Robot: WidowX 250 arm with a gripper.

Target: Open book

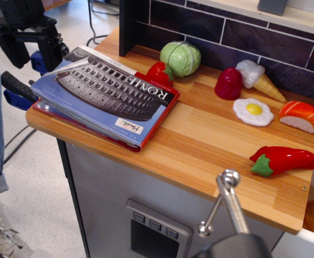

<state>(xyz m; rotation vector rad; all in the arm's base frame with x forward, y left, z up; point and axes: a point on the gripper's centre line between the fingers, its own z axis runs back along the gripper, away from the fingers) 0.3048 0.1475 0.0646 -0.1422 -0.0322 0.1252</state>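
The book (106,97) lies closed on the left end of the wooden counter (200,145). Its blue cover shows a grey Colosseum photo, a white "ROME" title on a black band and a small white label near the front corner; a red edge shows underneath. My black gripper (32,51) hangs open just beyond the book's far left corner, off the counter's left edge, its two fingers (50,54) pointing down and holding nothing.
Toy food sits behind and right of the book: a green cabbage (180,58), red pepper (158,72), dark red piece (228,83), ice cream cone (259,78), fried egg (253,112), salmon sushi (300,115), red chili (283,159). Blue-black clamps (18,88) grip the left edge. A metal handle (227,204) stands in front.
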